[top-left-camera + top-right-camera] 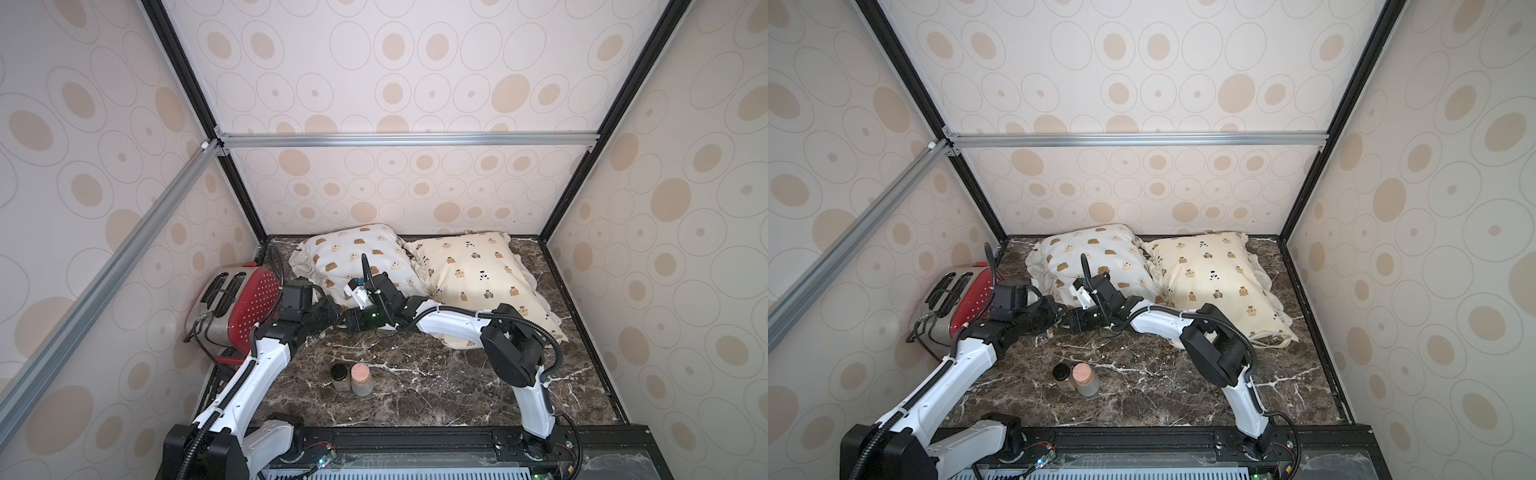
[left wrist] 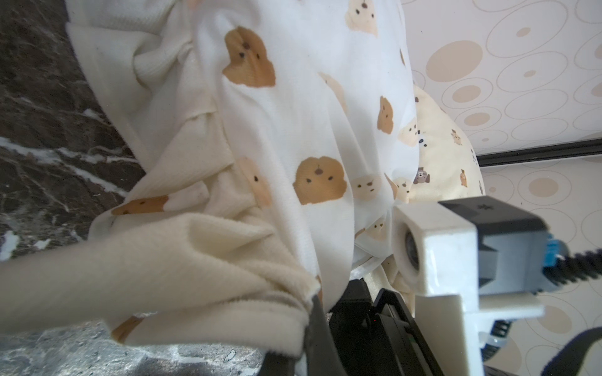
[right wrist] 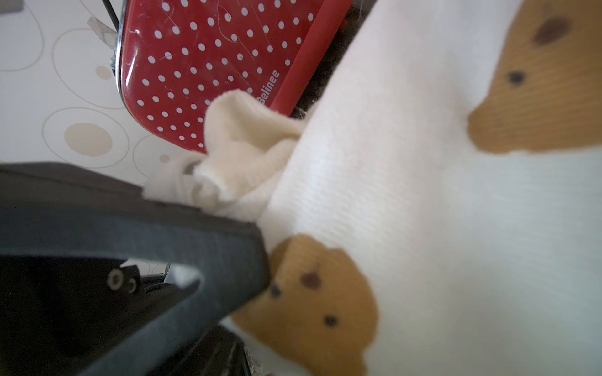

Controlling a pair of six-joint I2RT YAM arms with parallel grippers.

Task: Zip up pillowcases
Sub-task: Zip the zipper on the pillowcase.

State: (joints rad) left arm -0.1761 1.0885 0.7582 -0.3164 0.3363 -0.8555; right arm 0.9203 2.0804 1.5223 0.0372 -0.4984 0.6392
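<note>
Cream wallpaper walls (image 1: 395, 62) printed with beige ovals and thin rings close the cell at 9, 12 and 3 o'clock, framed by black posts (image 1: 183, 62) and a silver rail (image 1: 407, 139). Soft, even light falls on the dark brown, white-veined marble tabletop (image 1: 436, 382).

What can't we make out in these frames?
- Zipper of the white ruffled fabric pillowcase with brown bears: in both top views the arms cover its near edge; wrist views show only cloth.
- Left claw: left wrist view, bunched ruffle covers it; grip unclear.
- Right claw: right wrist view, blurred, only one dark finger shows; opening unclear.
- Cream-yellow ruffled fabric pillowcase: right arm hides part of its near edge in both top views.
</note>
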